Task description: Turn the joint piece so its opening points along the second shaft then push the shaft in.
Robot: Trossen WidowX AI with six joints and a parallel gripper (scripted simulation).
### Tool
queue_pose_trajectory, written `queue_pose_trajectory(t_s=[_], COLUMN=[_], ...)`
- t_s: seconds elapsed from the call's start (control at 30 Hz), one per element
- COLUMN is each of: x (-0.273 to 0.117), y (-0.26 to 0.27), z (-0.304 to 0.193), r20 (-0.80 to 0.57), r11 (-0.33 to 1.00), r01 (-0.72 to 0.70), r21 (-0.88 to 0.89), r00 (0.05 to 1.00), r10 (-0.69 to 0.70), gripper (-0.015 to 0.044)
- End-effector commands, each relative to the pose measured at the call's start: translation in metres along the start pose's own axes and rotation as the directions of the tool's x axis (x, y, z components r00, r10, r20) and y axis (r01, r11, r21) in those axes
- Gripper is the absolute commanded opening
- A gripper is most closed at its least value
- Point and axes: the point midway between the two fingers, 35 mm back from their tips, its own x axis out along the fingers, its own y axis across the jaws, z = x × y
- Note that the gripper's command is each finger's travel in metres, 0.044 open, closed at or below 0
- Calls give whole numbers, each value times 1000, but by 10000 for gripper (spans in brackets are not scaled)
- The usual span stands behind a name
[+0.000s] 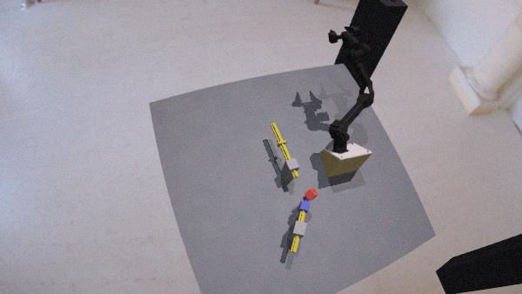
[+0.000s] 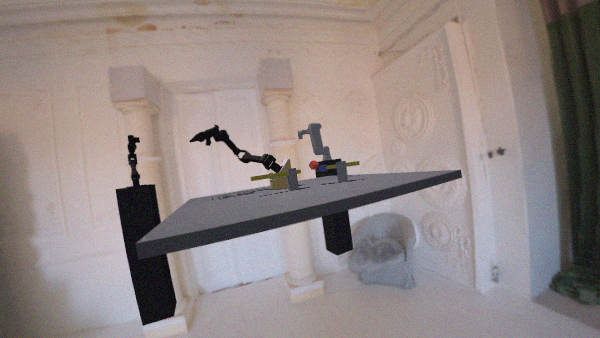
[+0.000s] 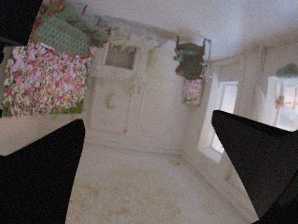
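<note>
The joint piece has a blue part (image 1: 304,205) (image 2: 322,168) on the end of the first yellow shaft (image 1: 295,244) (image 2: 353,163) and a red end part (image 1: 311,194) (image 2: 313,165). That shaft is held in a grey block (image 1: 300,229) (image 2: 342,171). The red part looks angled off the second shaft's line. The second yellow shaft (image 1: 277,132) (image 2: 262,177), with a small collar, passes through another grey block (image 1: 291,164) (image 2: 293,179); its near end is apart from the red part. My gripper (image 2: 193,140) (image 3: 150,120) is open and empty, high up and far from both shafts.
The grey table (image 1: 209,143) (image 2: 210,220) carries both blocks. My arm's base stands on a wedge-shaped mount (image 1: 345,164) beside the blocks. Black pedestals (image 1: 378,30) (image 2: 145,250) stand beyond the table edge. Another, grey arm (image 2: 316,139) stands behind the table.
</note>
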Motion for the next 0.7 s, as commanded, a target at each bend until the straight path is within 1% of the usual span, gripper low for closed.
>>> queue_pose_trajectory(t_s=[0.0,0.17,0.43,0.6,0.67], x=[0,-3,-15,-27,-34], y=[-35,-69,-107,-128,-148], z=[-26,-50,-77,-89,-100], r20=[-81,-153,-238,-291,-319], r11=[996,984,961,959,944], r01=[48,97,117,90,109], r21=[-76,-151,-252,-269,-310], r00=[995,981,955,942,924], r10=[-54,-120,-178,-170,-211], gripper=[440,440,440,440,440])
